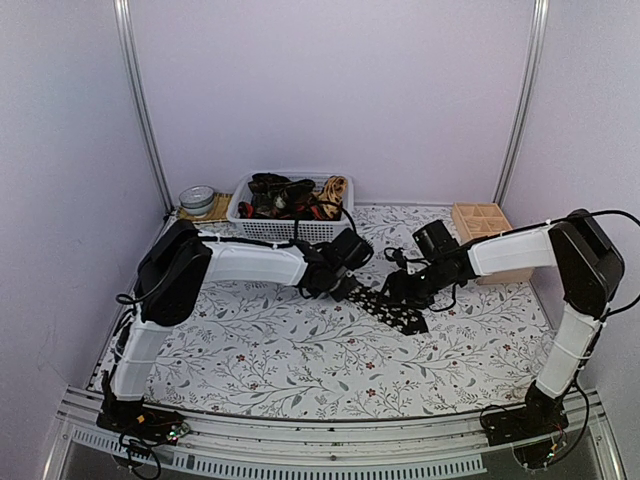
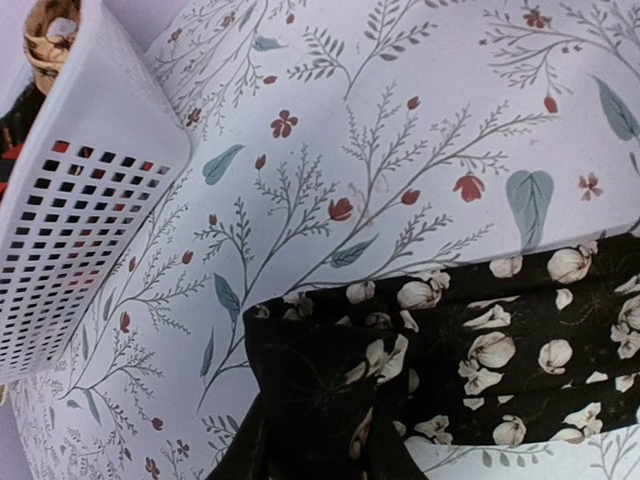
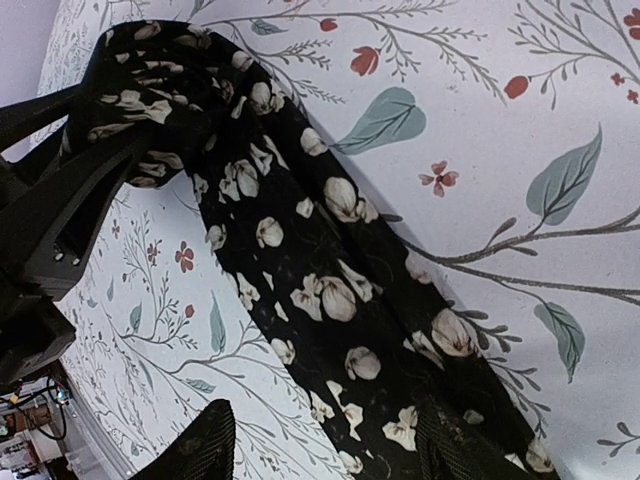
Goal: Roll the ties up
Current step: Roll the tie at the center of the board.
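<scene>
Tie [image 3: 330,290] is gripped at one end by left jaws, right jaws open astride it, arms reaching inward.

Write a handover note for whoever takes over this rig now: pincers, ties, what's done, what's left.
Left pincer: shut on one end of the black cloth necktie with pale flowers.
Right pincer: open, astride that tie further along.
Tie: otherwise flat on the floral table cover.
More ties lie in the white plastic basket at the back.
Done: no finished roll in view.
Left: roll this tie, then the basket's.
</scene>
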